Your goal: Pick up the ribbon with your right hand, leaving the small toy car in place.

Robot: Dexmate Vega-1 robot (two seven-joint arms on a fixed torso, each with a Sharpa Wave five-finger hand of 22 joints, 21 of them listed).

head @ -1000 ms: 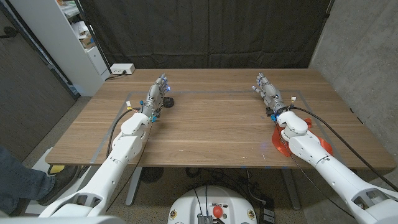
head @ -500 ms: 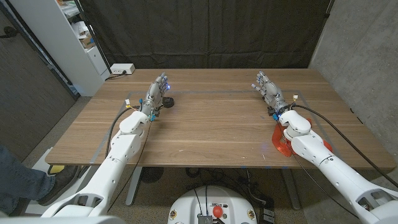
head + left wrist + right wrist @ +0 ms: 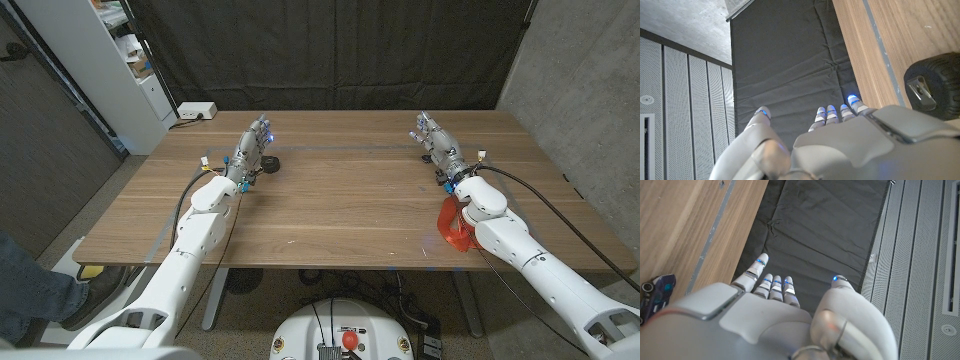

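Your right hand (image 3: 437, 143) is near the table's (image 3: 340, 210) far right corner, fingers extended, holding nothing. The reach has not begun. The red ribbon (image 3: 455, 222) lies near the front right edge, beside your forearm; draw the hand back to it. The toy car is on the table beside your right hand.

Two robot hands are counted above the table (image 3: 340, 205): one left hand (image 3: 252, 150) and one right hand (image 3: 436, 143). One red ribbon (image 3: 454, 226) is seen at the table's near right part. One small toy car (image 3: 655, 298) and one black round object (image 3: 271, 163) are counted on the table. One white box (image 3: 195, 110) is seen on the table's far left corner.
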